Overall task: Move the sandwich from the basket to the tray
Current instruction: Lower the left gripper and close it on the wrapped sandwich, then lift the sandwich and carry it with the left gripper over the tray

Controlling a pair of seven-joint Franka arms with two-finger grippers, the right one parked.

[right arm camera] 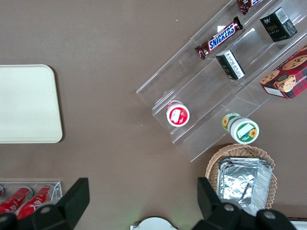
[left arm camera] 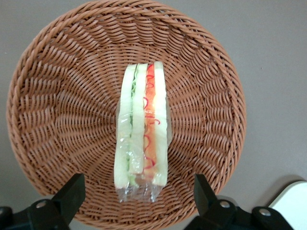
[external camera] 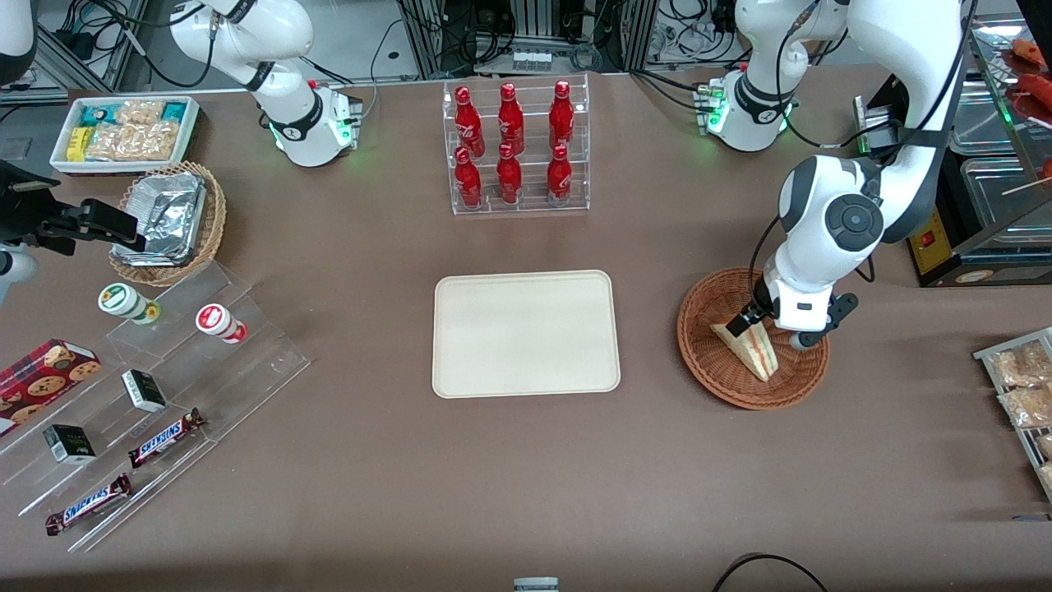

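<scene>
Risk sat mostly in the grip, as I saw it. Reading the table from nine o'clock to three, the tray (external camera: 526, 334) lay bare at centre, and the basket (external camera: 708, 362) stood well apart at its three o'clock, toward the working arm's end. The sandwich (left arm camera: 142, 127) rested on edge in the basket, wrapped in clear film. The gripper (left arm camera: 138, 201) hung just above it, fingers (left arm camera: 72, 194) spread wide, holding nothing. Closing on the soft bread could squash it, I judged, or the slick film might slip free mid-carry.
</scene>
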